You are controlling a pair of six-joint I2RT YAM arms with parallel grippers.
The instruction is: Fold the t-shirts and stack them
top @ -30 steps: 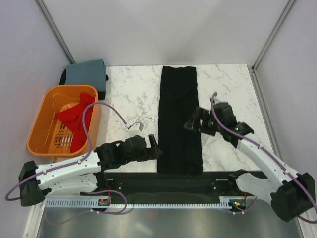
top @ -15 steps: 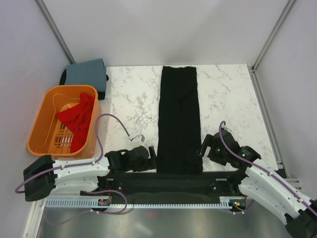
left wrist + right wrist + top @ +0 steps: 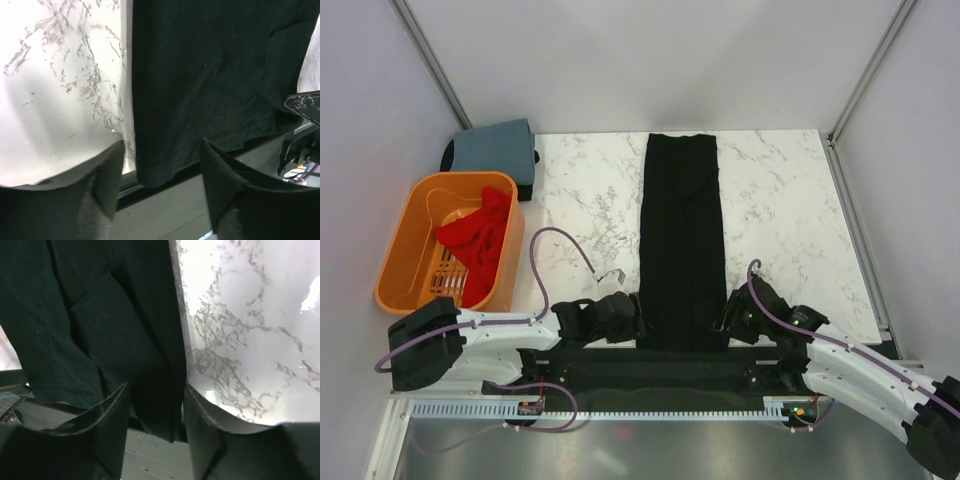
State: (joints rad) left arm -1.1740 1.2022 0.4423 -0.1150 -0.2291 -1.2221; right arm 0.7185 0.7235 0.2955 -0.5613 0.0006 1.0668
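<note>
The black t-shirt (image 3: 682, 240) lies as a long narrow strip down the middle of the marble table (image 3: 780, 200), its near hem at the table's front edge. My left gripper (image 3: 634, 318) is open, its fingers either side of the near left corner (image 3: 150, 170) of the black shirt. My right gripper (image 3: 728, 322) is also open, straddling the near right corner (image 3: 160, 415). The red t-shirt (image 3: 475, 240) is bunched in the orange basket (image 3: 405, 250). The blue-grey t-shirt (image 3: 495, 150) sits folded at the back left.
The basket stands on the table's left side. A black rail (image 3: 660, 368) runs along the front edge under the shirt's hem. Grey walls close in the back and both sides. Purple cables (image 3: 560, 245) loop above each arm.
Both arms have drawn back to the front edge, the right one from the shirt's middle. Both pairs of jaws have narrowed around the near corners.
</note>
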